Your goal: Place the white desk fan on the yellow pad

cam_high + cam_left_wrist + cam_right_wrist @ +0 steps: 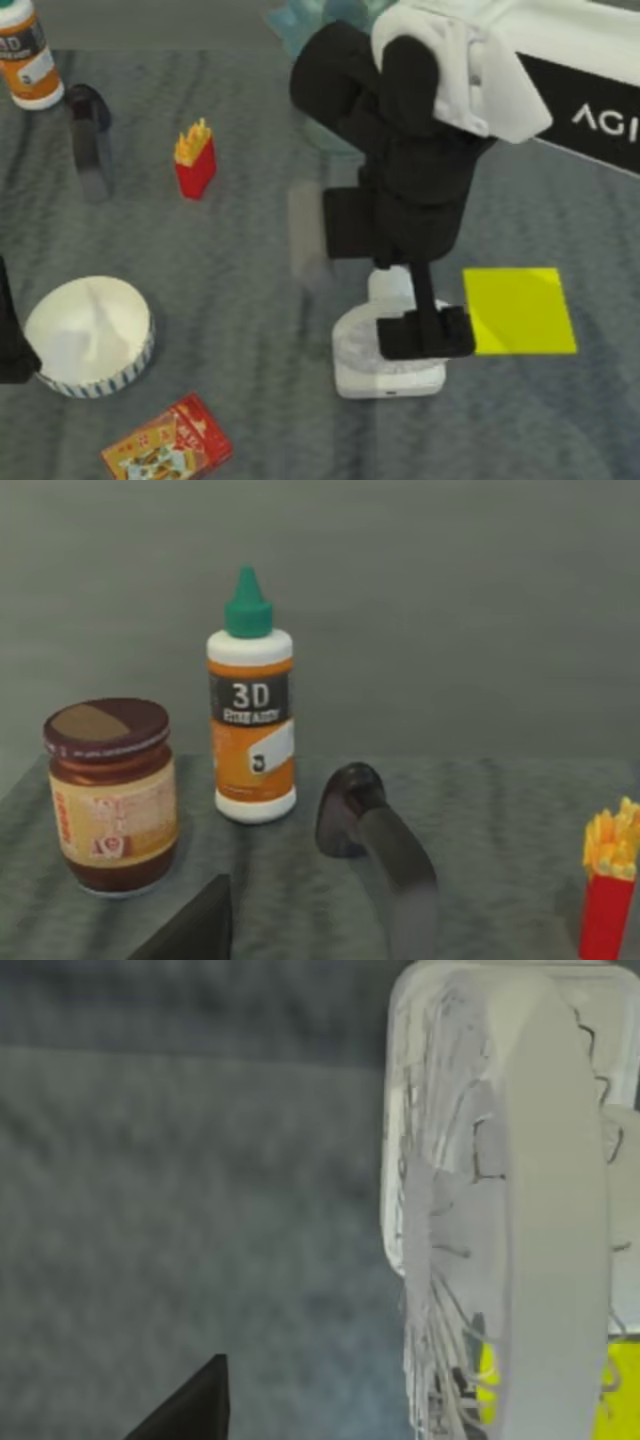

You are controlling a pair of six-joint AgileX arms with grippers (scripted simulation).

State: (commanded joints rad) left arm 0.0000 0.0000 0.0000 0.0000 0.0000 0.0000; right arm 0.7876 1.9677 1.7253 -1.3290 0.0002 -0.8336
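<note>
The white desk fan (388, 362) stands on its rounded base right of the table's middle, its mesh grille (500, 1210) filling one side of the right wrist view. Just to its right lies the flat yellow pad (518, 310), also seen past the grille (622, 1400). My right gripper (395, 300) hangs directly over the fan, open, with one black finger (425, 335) down against the grille and the other finger (195, 1410) well off to the side. Nothing is gripped. My left arm (10, 340) is parked at the left edge.
A white bowl with a blue-striped rim (88, 335) and a red card box (168, 445) sit front left. A red fries box (195, 160), a dark grey scoop (88, 135) and an orange glue bottle (250, 720) stand back left, beside a brown jar (110, 795).
</note>
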